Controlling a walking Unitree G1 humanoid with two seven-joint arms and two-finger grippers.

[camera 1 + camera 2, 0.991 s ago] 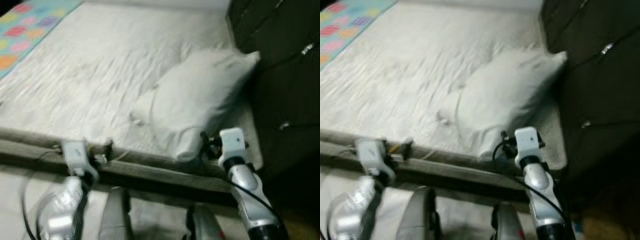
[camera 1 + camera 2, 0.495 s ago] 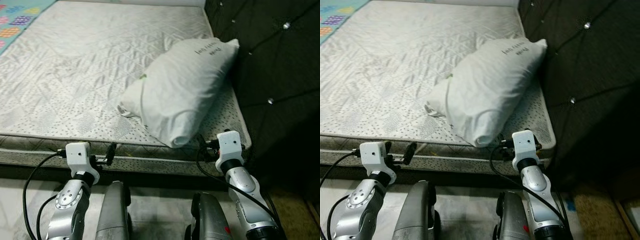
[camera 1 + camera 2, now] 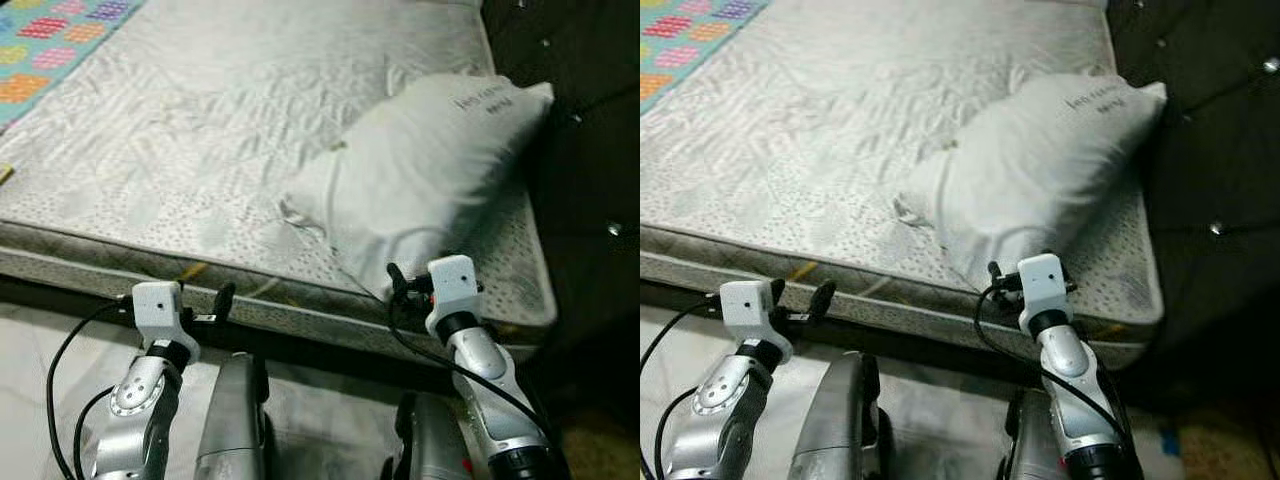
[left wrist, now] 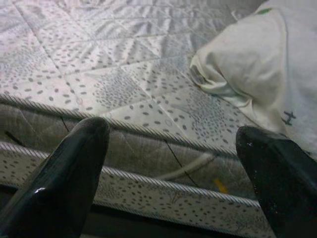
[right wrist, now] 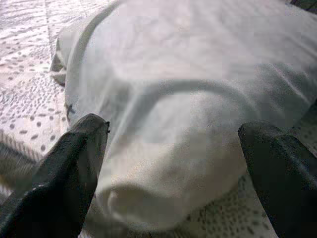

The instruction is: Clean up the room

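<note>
Right gripper wide apart — facing pillow

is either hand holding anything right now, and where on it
Nothing is held. The right hand is open, its fingers spread in front of the pillow on the mattress. The left hand is open at the mattress edge.

White pillow on bare mattress

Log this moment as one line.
pillow on mattress by headboard | right gripper open, facing pillow | left gripper open at mattress edge
</note>
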